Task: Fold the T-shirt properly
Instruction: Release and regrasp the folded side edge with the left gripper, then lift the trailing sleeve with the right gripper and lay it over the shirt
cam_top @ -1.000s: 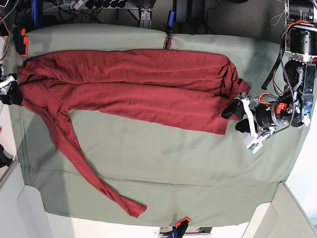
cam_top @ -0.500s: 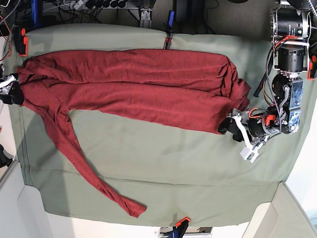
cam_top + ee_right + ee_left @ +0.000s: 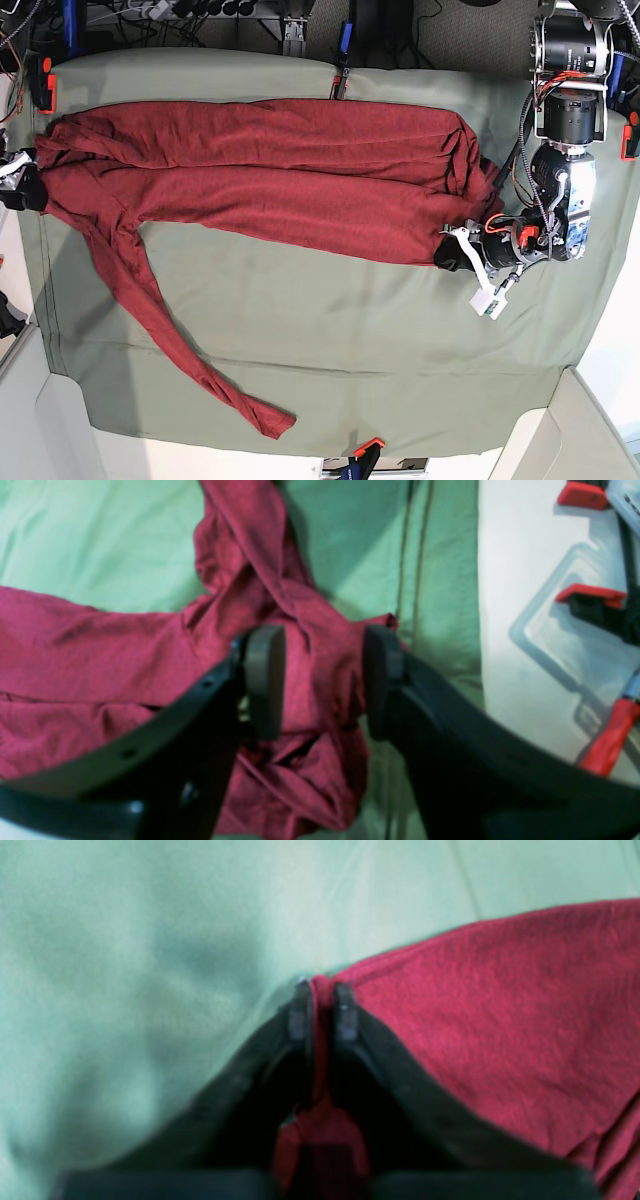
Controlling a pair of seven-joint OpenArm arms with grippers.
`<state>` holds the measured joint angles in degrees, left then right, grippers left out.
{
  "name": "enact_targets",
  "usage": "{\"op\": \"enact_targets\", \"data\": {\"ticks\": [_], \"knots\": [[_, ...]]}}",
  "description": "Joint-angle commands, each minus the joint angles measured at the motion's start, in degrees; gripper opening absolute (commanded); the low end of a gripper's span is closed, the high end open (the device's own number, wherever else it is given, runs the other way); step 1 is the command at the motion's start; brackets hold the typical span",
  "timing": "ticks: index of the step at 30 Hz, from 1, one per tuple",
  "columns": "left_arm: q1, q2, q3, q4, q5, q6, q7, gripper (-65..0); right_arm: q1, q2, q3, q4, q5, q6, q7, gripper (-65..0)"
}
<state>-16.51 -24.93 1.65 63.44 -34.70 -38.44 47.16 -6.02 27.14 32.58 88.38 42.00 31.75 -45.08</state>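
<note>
Base view: dark red T-shirt (image 3: 270,175) spread lengthwise.

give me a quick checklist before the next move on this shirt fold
1. Left end effector shut on the T-shirt corner: ok.
2. Right end effector gripping cloth: not ok, jaws open around the bunched shoulder end.
3. Body flat on the table cloth: ok, folded lengthwise.
4. Long sleeve tucked in: not ok, it trails toward the near edge.
5. Depth of left grip: cannot tell, blurred.
</note>
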Motion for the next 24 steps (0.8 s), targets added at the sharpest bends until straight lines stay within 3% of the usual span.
{"op": "enact_targets", "data": {"ticks": [1,7,14,24], "knots": [[-1.29,-1.03,-0.17,1.51,-0.24,-0.42,1.25,-64.6,0.61,1.27,0.57,0.85,0.9,-0.09,1.36,-39.3],[-1.22,-5.22,-0.17,10.86,-8.22,-0.96,6.56,-64.6,0.59,1.27,0.57,0.85,0.85,-0.09,1.49,-39.3],[2.49,-8.83,-0.17,23.21,-20.74,-1.56,18.49,-64.6,0.61,1.27,0.57,0.85,0.85,-0.26,1.57,-39.3],[16.63,-14.21,-0.17,37.38,-20.52,-1.56,19.06,-64.6,0.63,1.27,0.57,0.85,0.35,-0.52,3.13,-39.3]]}}
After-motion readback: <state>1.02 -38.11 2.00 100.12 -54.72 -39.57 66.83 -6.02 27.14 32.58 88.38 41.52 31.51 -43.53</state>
